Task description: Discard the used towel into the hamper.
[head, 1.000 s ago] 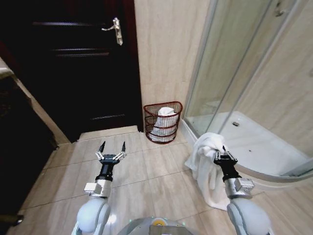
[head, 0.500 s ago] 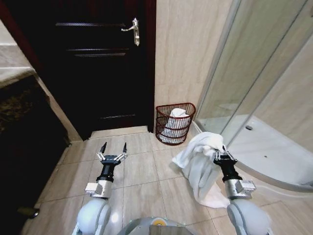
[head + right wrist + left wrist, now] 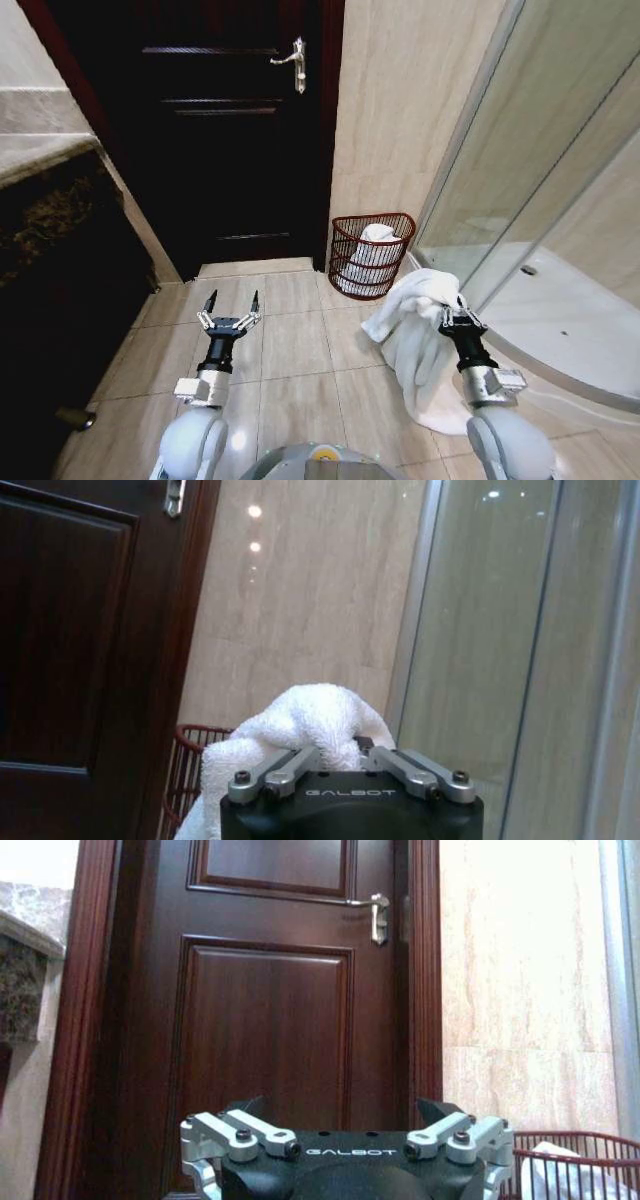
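Note:
My right gripper (image 3: pixel 458 314) is shut on a white towel (image 3: pixel 415 330) that drapes down to the left of it, above the tiled floor. The wrist view shows the same towel (image 3: pixel 308 724) bunched between the fingers (image 3: pixel 290 765). The hamper (image 3: pixel 372 254), a dark red wire basket with white cloth inside, stands against the wall ahead, between the door and the shower; its rim (image 3: pixel 200 735) shows behind the towel. My left gripper (image 3: pixel 230 304) is held out open over the floor with nothing in it, and faces the door (image 3: pixel 280 1027).
A dark wooden door (image 3: pixel 220 130) with a metal handle (image 3: pixel 292 62) fills the wall ahead. A glass shower enclosure (image 3: pixel 540 200) with a white tray (image 3: pixel 570 340) stands on the right. A stone counter (image 3: pixel 40 150) runs along the left. Beige floor tiles (image 3: pixel 290 350) lie open ahead.
The whole head view has shifted: door and hamper slid to the right in the picture, so the camera has turned. Both grippers hold the same pose, the right still gripping the towel.

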